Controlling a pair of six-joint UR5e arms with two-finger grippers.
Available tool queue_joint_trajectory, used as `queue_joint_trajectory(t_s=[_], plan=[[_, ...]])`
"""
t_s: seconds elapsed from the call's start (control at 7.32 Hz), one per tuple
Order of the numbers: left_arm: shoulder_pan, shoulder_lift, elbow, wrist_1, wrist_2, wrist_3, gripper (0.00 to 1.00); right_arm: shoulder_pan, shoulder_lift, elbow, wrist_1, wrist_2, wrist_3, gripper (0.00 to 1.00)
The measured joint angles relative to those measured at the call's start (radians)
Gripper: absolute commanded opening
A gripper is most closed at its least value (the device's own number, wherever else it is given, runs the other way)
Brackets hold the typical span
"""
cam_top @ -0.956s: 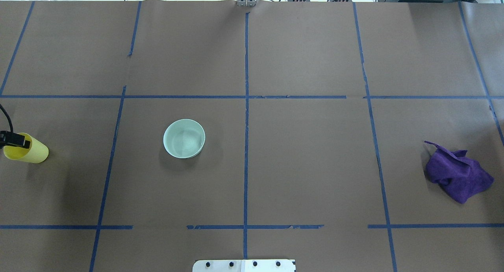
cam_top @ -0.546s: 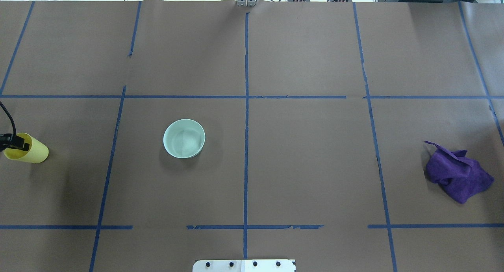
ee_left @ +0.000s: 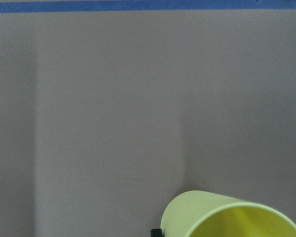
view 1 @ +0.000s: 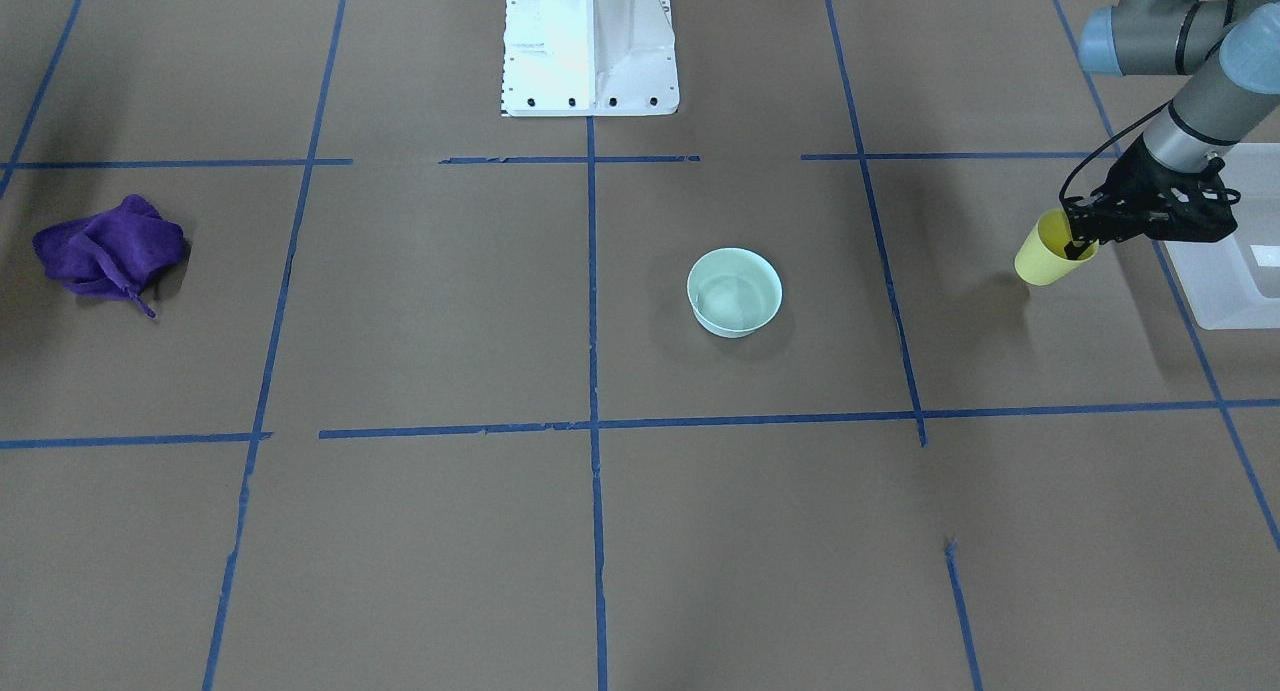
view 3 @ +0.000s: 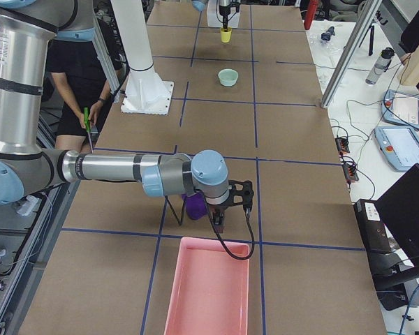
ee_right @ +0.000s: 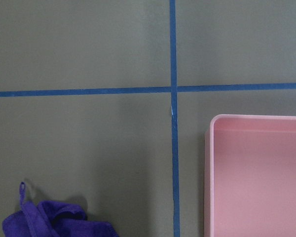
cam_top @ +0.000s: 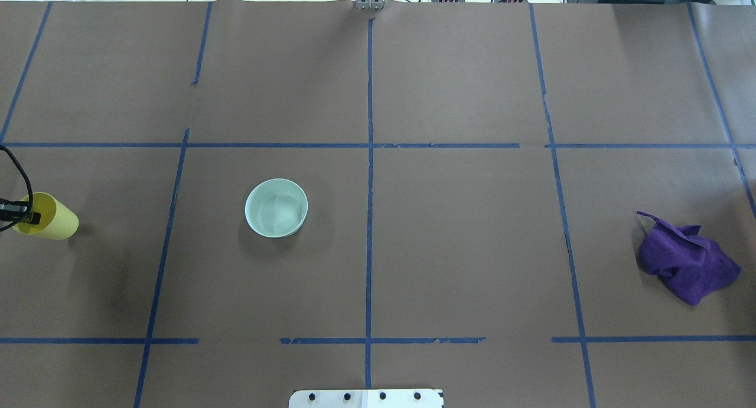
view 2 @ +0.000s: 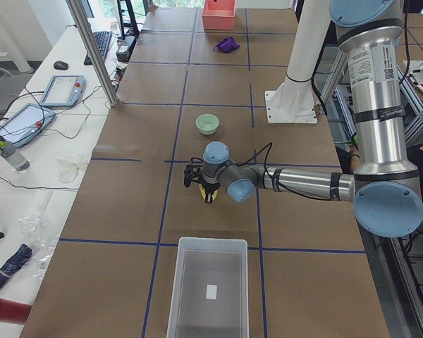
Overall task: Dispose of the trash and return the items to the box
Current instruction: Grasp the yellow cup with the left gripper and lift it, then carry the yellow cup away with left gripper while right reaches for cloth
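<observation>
Brown tabletop (cam_top: pixel 413 248); yellow cup (cam_top: pixel 56 224) slightly displaced

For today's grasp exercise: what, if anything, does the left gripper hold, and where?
The left gripper holds the yellow cup by its rim, one finger inside the mouth.

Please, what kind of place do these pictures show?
Most likely a robotics laboratory. The table is covered in brown paper with a blue tape grid. The left arm, holding a yellow cup, and the right arm work at it. Teach pendants lie on a side bench.
</observation>
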Motion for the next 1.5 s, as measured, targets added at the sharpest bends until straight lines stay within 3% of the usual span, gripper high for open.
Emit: queue_joint_trajectory(t_s=[0.27, 0.55, 0.82, 1.09, 1.5], plan=[[-0.061, -0.012, -0.146, 0.197, 0.0, 0.006, 0.0, -0.003, 0.01, 0.013, 0.001, 0.01, 0.006, 1.0], [-0.108, -0.026, -0.206, 0.309, -0.001, 0.076, 0.0, -0.014, 0.006, 0.012, 0.005, 0.065, 0.054, 1.0], [-0.268, -0.131, -0.188, 0.514, -0.001, 0.371, 0.0, -0.085, 0.005, 0.037, 0.095, 0.097, 0.242, 1.0], [-0.444, -0.225, -0.154, 0.679, 0.005, 0.638, 0.0, -0.204, -0.009, 0.049, 0.235, 0.052, 0.391, 1.0], [-0.59, -0.248, -0.095, 0.715, 0.007, 0.86, 0.0, -0.416, -0.05, 0.048, 0.398, -0.084, 0.516, 1.0]])
